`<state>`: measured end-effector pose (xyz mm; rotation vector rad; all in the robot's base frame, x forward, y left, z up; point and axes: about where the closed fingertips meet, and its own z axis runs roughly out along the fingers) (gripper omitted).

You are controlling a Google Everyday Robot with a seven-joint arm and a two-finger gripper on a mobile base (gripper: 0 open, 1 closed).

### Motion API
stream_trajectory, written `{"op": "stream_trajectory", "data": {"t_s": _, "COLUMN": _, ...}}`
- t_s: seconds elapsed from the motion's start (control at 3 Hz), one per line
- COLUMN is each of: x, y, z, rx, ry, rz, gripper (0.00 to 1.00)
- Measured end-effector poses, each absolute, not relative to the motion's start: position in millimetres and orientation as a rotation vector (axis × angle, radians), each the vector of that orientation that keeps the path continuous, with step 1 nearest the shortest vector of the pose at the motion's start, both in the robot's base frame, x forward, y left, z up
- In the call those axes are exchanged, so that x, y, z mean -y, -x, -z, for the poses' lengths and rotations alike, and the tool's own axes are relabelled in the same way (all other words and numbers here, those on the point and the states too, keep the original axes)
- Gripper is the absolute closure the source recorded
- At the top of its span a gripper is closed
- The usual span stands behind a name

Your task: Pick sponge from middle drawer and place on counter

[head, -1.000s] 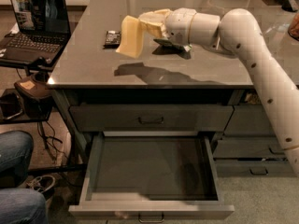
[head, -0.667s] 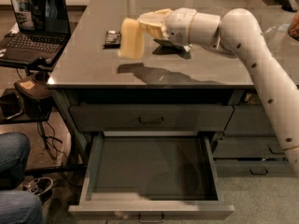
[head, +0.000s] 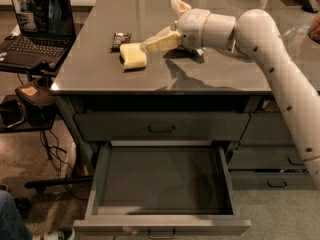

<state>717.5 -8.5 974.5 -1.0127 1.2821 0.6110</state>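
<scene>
One sponge on the counter, one spread gripper beside it.

The sponge (head: 133,55) lies flat toward the counter's (head: 225,74) 9 o'clock edge, with open grey surface at its 6 o'clock. The gripper (head: 161,25) hangs at its 2 o'clock, fingers wide apart, the lower finger (head: 161,41) reaching to the sponge's corner. One dark flat object (head: 121,39) lies at the sponge's 11 o'clock. One middle drawer (head: 160,181) stands pulled out, showing its plain floor.
</scene>
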Motion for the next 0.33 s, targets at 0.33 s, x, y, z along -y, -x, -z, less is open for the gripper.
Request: {"op": "stream_trajectory", "data": {"t_s": 0.33, "x": 8.5, "y": -717.5, "z": -974.5, "rx": -1.282, "ry": 1.013, "rz": -0.611, "gripper": 0.0}}
